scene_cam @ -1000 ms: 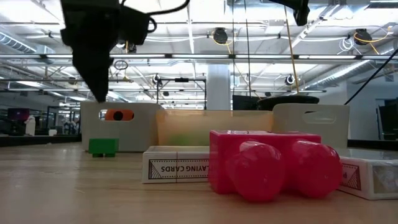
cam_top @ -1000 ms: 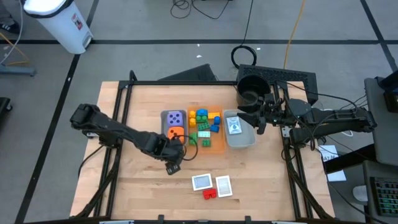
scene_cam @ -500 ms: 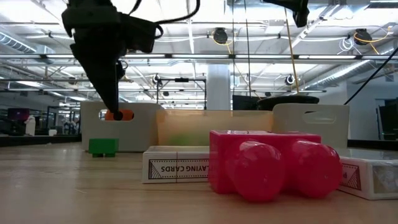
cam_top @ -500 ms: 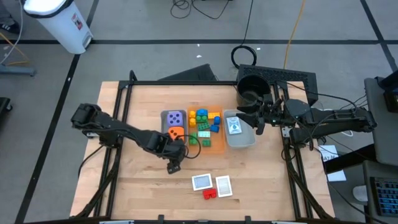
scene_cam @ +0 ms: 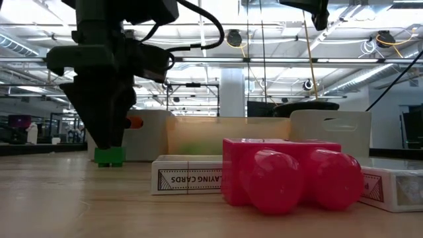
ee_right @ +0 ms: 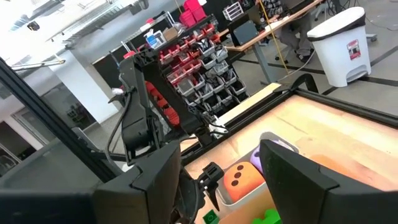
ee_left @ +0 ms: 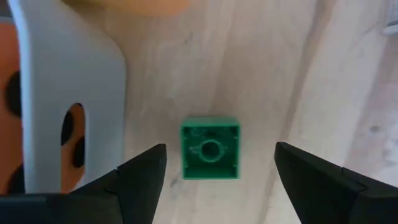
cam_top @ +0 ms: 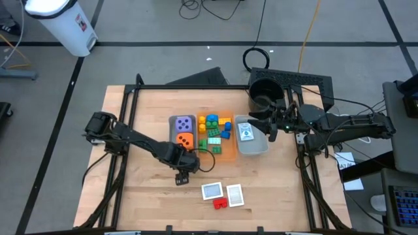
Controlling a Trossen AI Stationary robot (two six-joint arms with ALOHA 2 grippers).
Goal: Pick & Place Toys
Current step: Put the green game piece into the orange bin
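A small green brick [ee_left: 210,149] lies on the bare wood beside the grey tray [cam_top: 182,130] that holds a purple and an orange die. My left gripper [ee_left: 217,152] points down over the brick [scene_cam: 109,156], open, with one finger on either side of it and a gap to each. In the high view this gripper [cam_top: 183,174] stands just near of the dice tray. My right gripper [cam_top: 271,124] hangs high and level over the right grey tray [cam_top: 252,138], open and with nothing between its fingers [ee_right: 292,174].
An orange tray [cam_top: 216,135] of coloured bricks sits between the two grey trays. A black bucket [cam_top: 263,94] stands at the far right. Two card boxes [cam_top: 212,190] [cam_top: 234,194] and a red brick [cam_top: 221,203] lie near the front edge.
My left gripper has come down over the green brick and rolled about its own axis, so its fingers now stand on either side of the brick. The brick has not moved.
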